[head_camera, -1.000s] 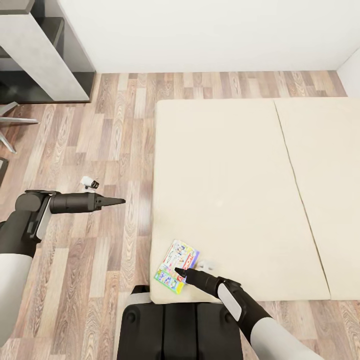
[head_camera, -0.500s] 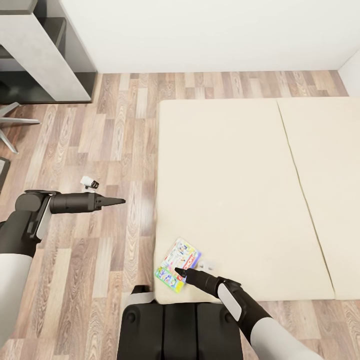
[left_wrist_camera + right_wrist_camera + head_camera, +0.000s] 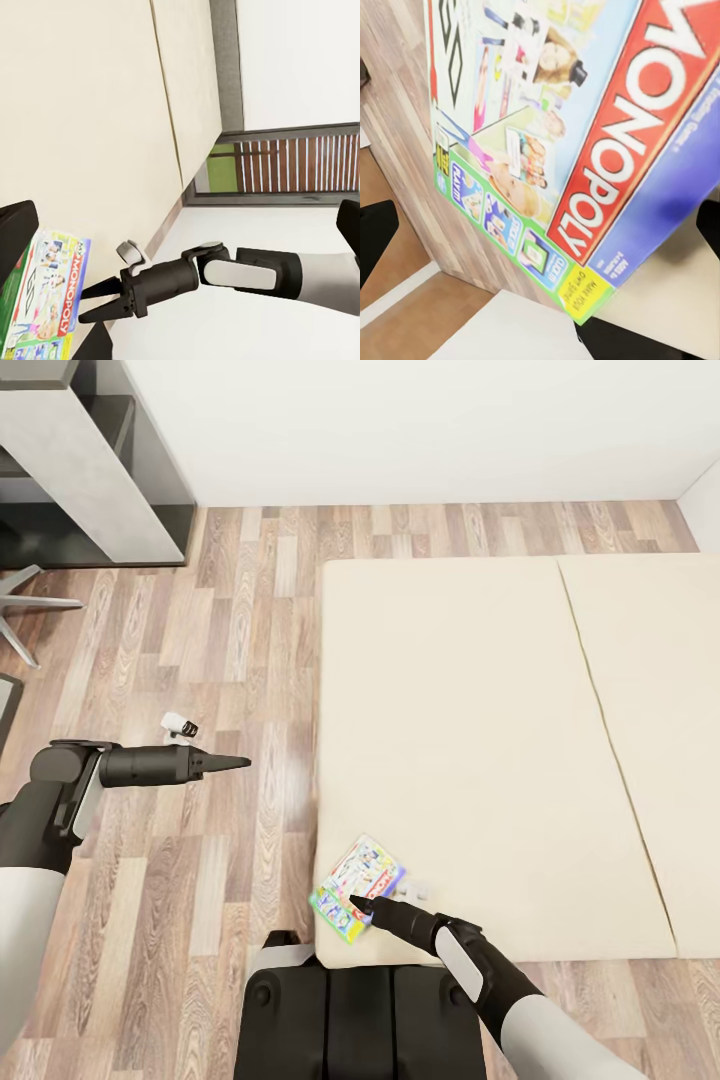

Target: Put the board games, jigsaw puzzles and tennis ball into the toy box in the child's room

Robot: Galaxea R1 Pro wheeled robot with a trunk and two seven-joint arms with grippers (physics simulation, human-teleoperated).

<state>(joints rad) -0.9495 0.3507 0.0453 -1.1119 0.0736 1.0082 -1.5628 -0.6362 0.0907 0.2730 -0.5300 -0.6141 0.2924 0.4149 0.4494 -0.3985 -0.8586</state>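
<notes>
One flat rectangular board game box (image 3: 357, 886), printed in pale green and blue with a red MONOPOLY band, lies near the edge of the plain beige mattress of the bed (image 3: 480, 740). The right gripper (image 3: 357, 905) reaches over it with its black fingertips directly above the lid; in the left wrist view its jaws stand slightly parted, gripping nothing, with the box just ahead of the tips. The right wrist view shows the box lid close below the jaws. The left gripper (image 3: 240, 762) hangs over the wood-plank floor (image 3: 200, 620), well apart from the box, its fingers spread wide open, nothing between them.
</notes>
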